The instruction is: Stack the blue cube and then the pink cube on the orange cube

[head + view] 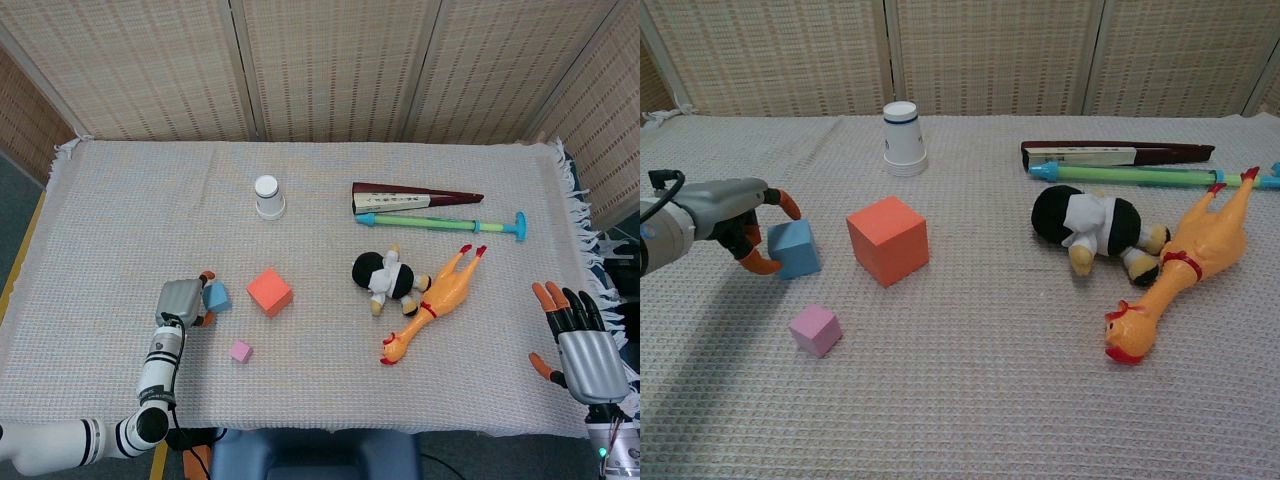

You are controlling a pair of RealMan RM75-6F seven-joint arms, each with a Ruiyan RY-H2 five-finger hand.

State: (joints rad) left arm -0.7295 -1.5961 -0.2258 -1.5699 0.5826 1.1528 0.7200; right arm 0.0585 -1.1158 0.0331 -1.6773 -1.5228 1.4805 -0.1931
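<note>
Left hand closing on the blue cube, first step of the stack.

The left hand (pixel 735 215) has its curled fingers against the blue cube (pixel 794 248), one orange tip at the cube's top edge and another low at its near side; whether the grip is firm cannot be told, and the cube sits on the cloth (pixel 970 400). That cube lies just left of the orange cube (pixel 888 239), and the pink cube (pixel 815 329) lies in front of the orange cube and to its left, apart from both. The right hand (pixel 582 352) hangs far to the right of the orange cube, fingers spread, holding nothing. Next, I judge, comes a secure pinch, a lift, and a square placement on the orange cube's top.
</note>
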